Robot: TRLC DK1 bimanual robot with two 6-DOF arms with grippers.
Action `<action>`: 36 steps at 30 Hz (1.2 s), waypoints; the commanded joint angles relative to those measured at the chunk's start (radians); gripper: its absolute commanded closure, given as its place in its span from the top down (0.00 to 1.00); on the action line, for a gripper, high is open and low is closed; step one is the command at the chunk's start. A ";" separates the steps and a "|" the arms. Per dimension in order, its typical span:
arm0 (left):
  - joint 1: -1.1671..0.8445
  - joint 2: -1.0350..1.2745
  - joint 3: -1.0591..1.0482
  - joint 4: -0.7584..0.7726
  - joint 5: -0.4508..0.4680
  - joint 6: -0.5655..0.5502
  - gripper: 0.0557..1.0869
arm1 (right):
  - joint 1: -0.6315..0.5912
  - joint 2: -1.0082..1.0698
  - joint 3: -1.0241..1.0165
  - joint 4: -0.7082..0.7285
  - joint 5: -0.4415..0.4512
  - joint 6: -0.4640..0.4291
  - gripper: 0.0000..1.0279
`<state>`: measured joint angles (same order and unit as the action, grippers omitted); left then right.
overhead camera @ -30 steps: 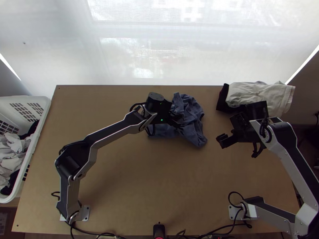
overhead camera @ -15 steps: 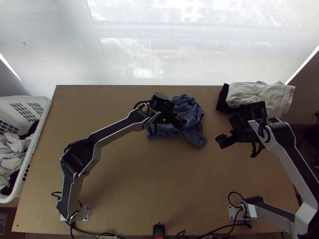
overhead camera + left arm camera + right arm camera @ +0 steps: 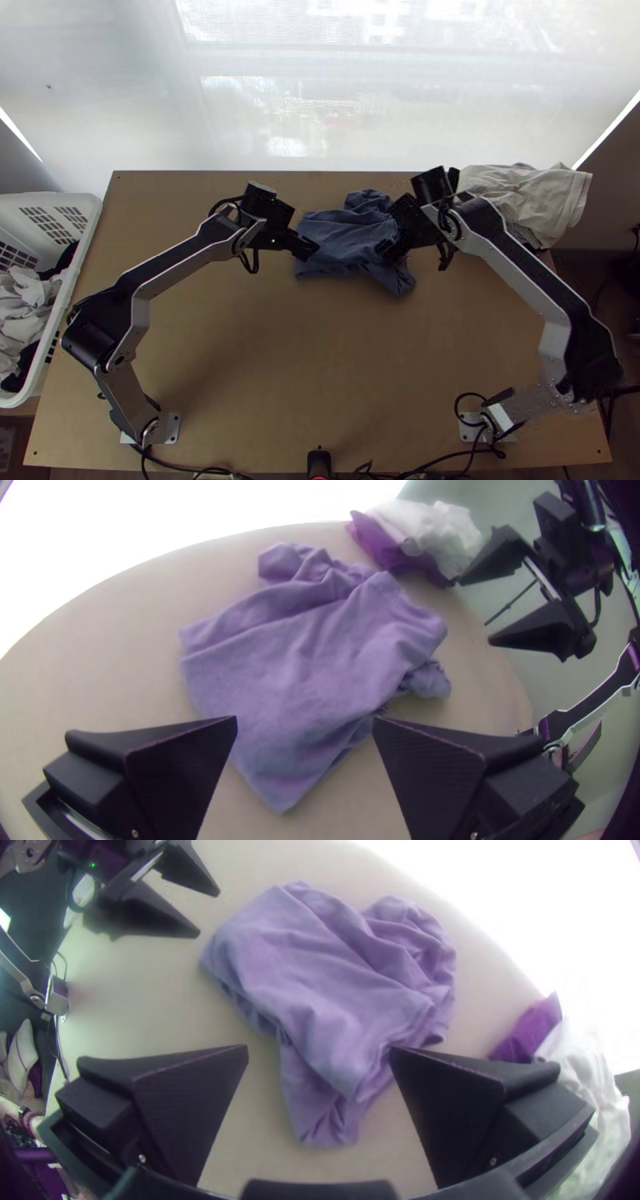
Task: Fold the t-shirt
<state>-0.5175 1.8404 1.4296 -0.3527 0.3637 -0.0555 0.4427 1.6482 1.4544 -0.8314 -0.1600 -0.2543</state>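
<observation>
**T-shirt (image 3: 336,240) rumpled on the table (image 3: 280,360), its folding barely begun**

The blue t-shirt lies toward the far side of the table, a little right of the middle as seen from above. Part of it is fairly flat, with one corner showing in the left wrist view, but the rest is creased and bunched, and a narrow end sticks out near the right gripper (image 3: 319,1049). No clean fold line or squared edge can be made out, and which part is sleeve, hem or collar is hard to tell.

The left gripper (image 3: 305,721) has its fingers spread wide beside the shirt's left edge and holds nothing. The right gripper, over the shirt's right part, is also wide apart with no cloth pinched between its tips.

Judging by this, the work is at the straightening stage. The bunched parts probably need pulling out flat before sleeves and body can be folded over. After that, the shirt might join the pile of clothes (image 3: 520,188) at the table's far right. More clothes sit in the white basket (image 3: 90,216) on the left.
</observation>
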 commanded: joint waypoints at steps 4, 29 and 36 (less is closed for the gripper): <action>-0.032 0.083 -0.009 -0.003 -0.042 0.032 0.96 | 0.105 0.259 0.043 0.130 0.000 0.027 0.96; -0.006 0.005 0.028 -0.132 -0.101 0.088 0.96 | 0.123 -0.033 -0.177 0.247 0.057 -0.033 0.96; 0.054 -0.221 -0.069 -0.177 -0.101 0.079 0.96 | 0.254 -0.074 -0.411 0.508 0.300 -0.211 0.96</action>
<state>-0.5087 1.8008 1.4342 -0.4923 0.2607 0.0307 0.5930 1.6382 1.2201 -0.5163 -0.0196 -0.3325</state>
